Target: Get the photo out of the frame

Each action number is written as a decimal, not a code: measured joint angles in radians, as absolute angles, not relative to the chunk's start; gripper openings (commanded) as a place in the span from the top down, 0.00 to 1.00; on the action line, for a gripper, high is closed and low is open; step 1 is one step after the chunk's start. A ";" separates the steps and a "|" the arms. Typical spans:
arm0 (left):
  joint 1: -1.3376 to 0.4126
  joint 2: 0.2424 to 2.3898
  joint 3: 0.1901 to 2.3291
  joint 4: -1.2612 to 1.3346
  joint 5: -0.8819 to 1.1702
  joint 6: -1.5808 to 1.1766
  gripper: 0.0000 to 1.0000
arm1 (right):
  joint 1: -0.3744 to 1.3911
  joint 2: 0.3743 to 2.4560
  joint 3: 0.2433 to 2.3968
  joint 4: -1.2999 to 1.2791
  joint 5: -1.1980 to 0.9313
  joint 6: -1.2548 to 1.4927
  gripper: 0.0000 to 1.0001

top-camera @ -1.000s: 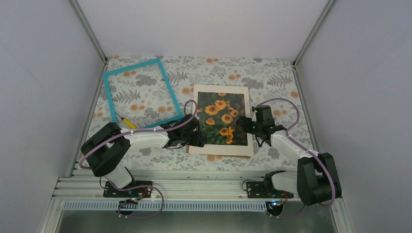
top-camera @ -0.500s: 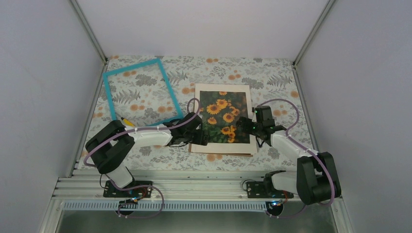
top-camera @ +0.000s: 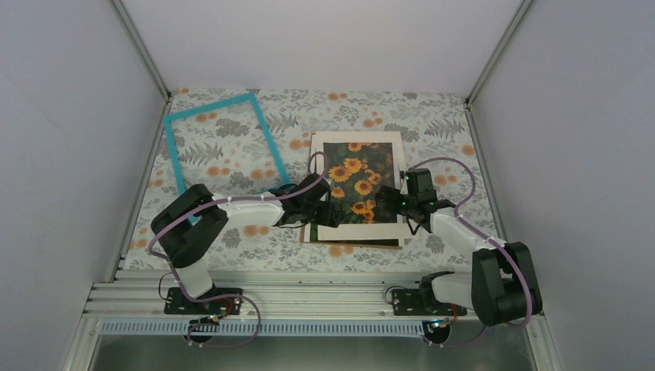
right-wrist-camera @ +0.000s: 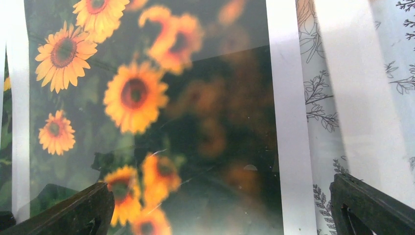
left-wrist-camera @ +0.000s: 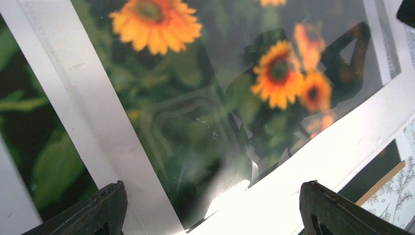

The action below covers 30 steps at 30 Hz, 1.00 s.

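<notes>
The sunflower photo [top-camera: 357, 182] lies in the middle of the table under a cream-white mat [top-camera: 363, 137]. A brown backing board [top-camera: 355, 243] shows at the stack's near edge. The turquoise frame [top-camera: 208, 106] lies empty at the back left, apart from the stack. My left gripper [top-camera: 330, 214] is open over the stack's near-left corner. In the left wrist view [left-wrist-camera: 210, 215] the mat [left-wrist-camera: 73, 98] and the photo [left-wrist-camera: 161, 122] lie between its jaws. My right gripper [top-camera: 391, 202] is open over the stack's right edge. In its view [right-wrist-camera: 222, 215] the photo [right-wrist-camera: 132, 93] and mat strip [right-wrist-camera: 288, 122] lie below.
A floral tablecloth [top-camera: 432, 124] covers the table. White walls close in the left, right and back sides. An aluminium rail [top-camera: 309, 297] runs along the near edge, where the arm bases stand.
My left arm has reached further right over the stack. The mat has slid slightly back and right, uncovering a dark strip along the backing board's near edge. The right gripper has barely moved.
</notes>
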<state>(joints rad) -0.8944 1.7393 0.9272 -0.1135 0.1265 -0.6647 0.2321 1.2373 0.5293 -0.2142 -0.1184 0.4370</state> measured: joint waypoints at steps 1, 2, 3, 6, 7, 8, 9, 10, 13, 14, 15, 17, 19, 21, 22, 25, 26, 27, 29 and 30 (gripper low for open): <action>-0.894 1.750 0.939 -0.110 0.133 -0.664 0.13 | 0.232 1.237 0.529 -0.214 -0.119 0.436 0.00; -0.894 1.761 0.950 -0.107 0.138 -0.662 0.13 | 0.232 1.237 0.529 -0.214 -0.119 0.435 0.00; -0.894 1.773 0.968 -0.105 0.146 -0.662 0.12 | 0.232 1.237 0.529 -0.214 -0.121 0.434 0.00; -0.894 1.799 1.009 -0.101 0.163 -0.657 0.13 | 0.232 1.230 0.529 -0.215 -0.134 0.428 0.00; -0.894 1.810 1.027 -0.097 0.170 -0.654 0.12 | 0.232 1.226 0.529 -0.215 -0.140 0.426 0.01; -0.894 1.821 1.043 -0.094 0.177 -0.653 0.13 | 0.232 1.220 0.529 -0.214 -0.147 0.422 0.01; -0.894 1.829 1.056 -0.092 0.183 -0.649 0.13 | 0.232 1.214 0.529 -0.214 -0.152 0.418 0.01; -0.894 1.838 1.070 -0.089 0.190 -0.647 0.12 | 0.232 1.209 0.529 -0.214 -0.157 0.415 0.02; -0.894 1.845 1.096 -0.083 0.206 -0.642 0.13 | 0.234 1.203 0.529 -0.213 -0.173 0.407 0.02; -0.894 1.843 1.100 -0.081 0.208 -0.642 0.12 | 0.236 1.203 0.529 -0.213 -0.176 0.403 0.02; -0.894 1.840 1.098 -0.073 0.207 -0.642 0.12 | 0.242 1.204 0.529 -0.213 -0.182 0.399 0.02; -0.888 1.818 1.073 -0.055 0.204 -0.644 0.12 | 0.256 1.205 0.530 -0.213 -0.190 0.391 0.02; -0.878 1.772 1.022 -0.044 0.201 -0.650 0.12 | 0.283 1.212 0.530 -0.210 -0.196 0.389 0.02; -0.854 1.708 0.957 -0.040 0.190 -0.659 0.12 | 0.324 1.223 0.532 -0.207 -0.198 0.389 0.02; -0.838 1.674 0.925 -0.040 0.183 -0.664 0.12 | 0.350 1.231 0.535 -0.206 -0.195 0.388 0.02; -0.786 1.577 0.834 -0.036 0.165 -0.675 0.12 | 0.440 1.269 0.564 -0.207 -0.171 0.389 0.01; -0.770 1.529 0.785 -0.031 0.159 -0.684 0.12 | 0.470 1.283 0.577 -0.207 -0.160 0.389 0.01; -0.757 1.517 0.772 -0.033 0.158 -0.686 0.12 | 0.489 1.293 0.586 -0.208 -0.149 0.388 0.00; -0.737 1.462 0.713 -0.031 0.156 -0.696 0.12 | 0.545 1.315 0.611 -0.213 -0.111 0.387 0.00; -0.731 1.438 0.687 -0.032 0.155 -0.698 0.11 | 0.567 1.324 0.621 -0.216 -0.092 0.386 0.00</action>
<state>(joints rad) -0.7307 1.4376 0.6868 -0.0322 0.1547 -0.6983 0.5674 1.3243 0.6212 -0.2157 -0.0917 0.3859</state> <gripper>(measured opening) 0.883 0.997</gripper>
